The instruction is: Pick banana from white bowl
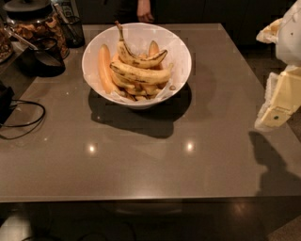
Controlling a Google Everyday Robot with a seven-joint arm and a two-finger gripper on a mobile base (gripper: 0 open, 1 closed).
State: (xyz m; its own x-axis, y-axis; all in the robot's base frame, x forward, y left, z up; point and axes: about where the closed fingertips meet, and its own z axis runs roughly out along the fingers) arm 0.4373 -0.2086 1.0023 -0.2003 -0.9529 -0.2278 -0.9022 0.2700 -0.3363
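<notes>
The white bowl (181,54) stands on the brown table (141,160), back of centre. The banana (141,73), long, gently curved and speckled, lies across the middle of the bowl on top of other bananas. A more curved banana with a long dark stem (137,57) lies just behind it. Pale-orange fruits lie at the bowl's left (104,68) and back (154,48). My gripper (276,106), white and pale yellow, hangs at the right edge of the view, above the table's right side and well apart from the bowl. Nothing shows in it.
A jar of snacks (35,23) and dark containers (46,57) (71,29) stand at the back left. A black cable (23,120) loops over the table's left edge. A person's hand (145,13) shows behind the table.
</notes>
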